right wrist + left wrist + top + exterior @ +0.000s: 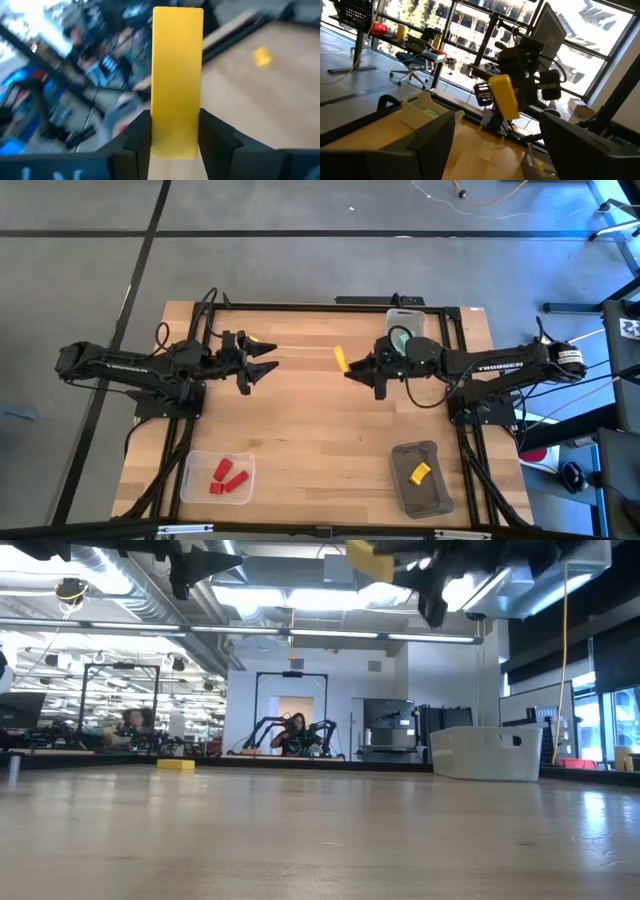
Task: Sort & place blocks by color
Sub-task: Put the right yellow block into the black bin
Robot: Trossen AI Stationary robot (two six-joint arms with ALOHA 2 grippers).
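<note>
A wooden desk (320,430) is seen. A clear bin (193,480) is set near its front left corner, a grey bin (404,480) front right, a white bin (398,318) and a yellow block (267,345) toward the back edge.

Left arm: stretched in from the table's left side, held above the surface.
Left gripper (268,367): fingers spread wide, nothing held between them.
Right arm: stretched in from the right side, raised above the table.
Right gripper (352,369): fingers clamped on a yellow bar (177,80), pointed toward the left gripper.
</note>
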